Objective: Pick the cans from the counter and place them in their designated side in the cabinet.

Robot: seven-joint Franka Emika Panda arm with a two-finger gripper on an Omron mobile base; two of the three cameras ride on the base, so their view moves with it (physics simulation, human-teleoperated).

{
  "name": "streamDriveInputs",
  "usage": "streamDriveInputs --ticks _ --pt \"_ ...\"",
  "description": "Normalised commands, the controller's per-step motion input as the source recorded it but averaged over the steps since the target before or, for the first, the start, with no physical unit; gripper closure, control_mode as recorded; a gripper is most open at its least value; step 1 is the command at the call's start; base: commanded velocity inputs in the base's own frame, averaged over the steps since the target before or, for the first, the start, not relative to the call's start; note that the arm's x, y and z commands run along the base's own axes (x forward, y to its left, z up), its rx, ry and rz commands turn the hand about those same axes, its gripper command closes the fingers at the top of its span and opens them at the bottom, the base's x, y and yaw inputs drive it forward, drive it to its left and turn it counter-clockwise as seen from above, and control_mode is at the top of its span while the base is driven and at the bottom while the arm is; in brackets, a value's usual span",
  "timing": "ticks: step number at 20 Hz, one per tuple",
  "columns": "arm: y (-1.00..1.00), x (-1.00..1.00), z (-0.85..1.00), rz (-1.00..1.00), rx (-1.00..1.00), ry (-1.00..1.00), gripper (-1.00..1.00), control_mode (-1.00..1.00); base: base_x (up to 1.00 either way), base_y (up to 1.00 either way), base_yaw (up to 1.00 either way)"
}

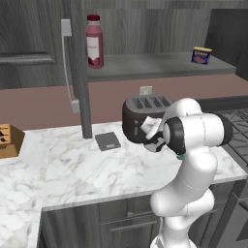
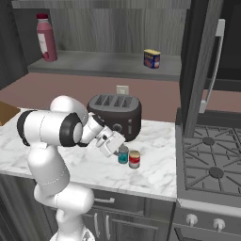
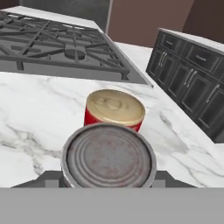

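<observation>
Spanning the frame is the white marble counter point(image 1: 72, 164) with grey veins, sitting over dark grey drawers point(image 2: 106, 207) with silver handles. Brown backsplash behind it carries a wall outlet point(image 2: 122, 89). A gas stove point(image 2: 212, 160) with black grates butts against the counter's right end in the right base view.

Cabinet point(image 1: 29, 38) above is dark grey wood-grain; its door point(image 1: 80, 72) stands open edge-on, long silver bar handle point(image 1: 67, 63) facing out. Grey shelf point(image 2: 103, 63) holds a tall dark-red bottle point(image 1: 94, 41) at one side and a blue tin point(image 2: 151, 59) with yellow top at the other, well apart. The tin's label has red lettering, reading SPAM. Bottle label is unreadable.

On the counter: black four-slot toaster point(image 2: 115, 113), a small flat grey square point(image 1: 107, 141) near the door's foot, a wooden knife block point(image 1: 8, 140) at the left edge.

Both cans stand upright in front of the toaster, just beside each other: teal can point(image 2: 123, 154) and red can point(image 2: 134, 159) with white band. No print legible on either.

Gripper point(image 2: 117, 149) sits at the teal can, jaws narrowed around it. In the hand view the teal can's lid is dead centre at the bottom, red can right behind it. Teal can appears to be on the marble.
</observation>
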Motion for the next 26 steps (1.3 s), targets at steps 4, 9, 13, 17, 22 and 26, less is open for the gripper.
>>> streamDriveInputs --ticks 4,9,13,17,22,26 --pt "0.00 -0.12 0.08 0.01 -0.06 -0.08 1.00 -1.00 0.00 0.00 0.00" --pt "0.00 -0.17 0.10 0.08 -0.06 -0.10 1.00 -1.00 0.00 0.00 0.00" --pt "0.00 -0.21 0.19 0.15 -0.04 -0.11 1.00 -1.00 0.00 0.00 0.00" --pt "0.00 -0.21 0.22 0.17 0.00 -0.12 1.00 -1.00 0.00 0.00 0.00" --pt "-0.04 -0.26 0.25 0.17 0.00 -0.12 1.00 -1.00 0.00 0.00 0.00" --pt "-0.12 -0.23 0.27 0.18 -0.01 -0.08 1.00 -1.00 0.00 0.00 0.00"
